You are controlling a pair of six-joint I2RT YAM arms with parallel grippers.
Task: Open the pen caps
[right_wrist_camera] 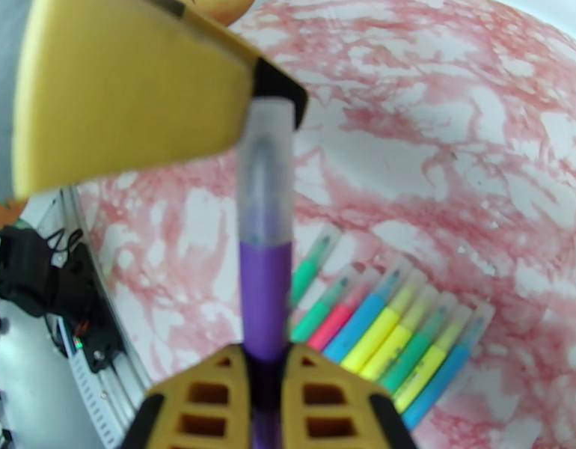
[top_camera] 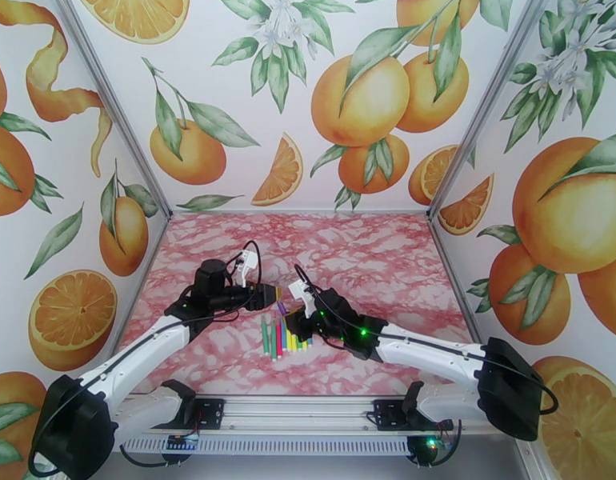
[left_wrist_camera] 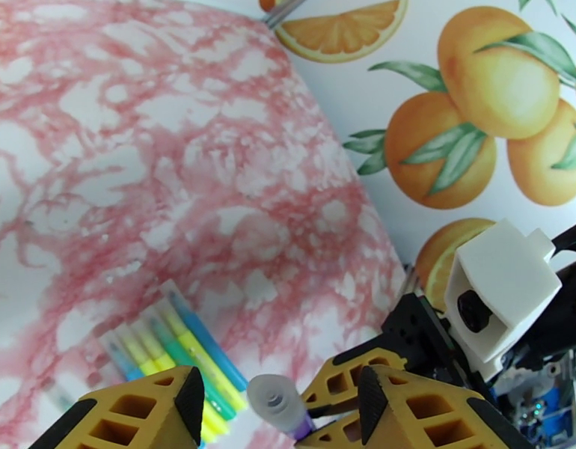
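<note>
The purple pen (right_wrist_camera: 265,293) is hanging above mid-table (top_camera: 372,258), just beyond the row of other pens (right_wrist_camera: 385,331), with the right gripper (right_wrist_camera: 265,402) clamping its barrel. Its clear cap (right_wrist_camera: 267,173) is sitting between the parted jaws of the left gripper (left_wrist_camera: 279,391). Light, stiff and slick, the cap is likely calling for a firm side squeeze and a straight pull.

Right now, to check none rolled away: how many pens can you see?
10. A purple pen is gripped in the right fingers; nine more pens lie side by side on the table: two green, pink, blue, two yellow, teal, yellow, blue. Others may be hidden.
</note>
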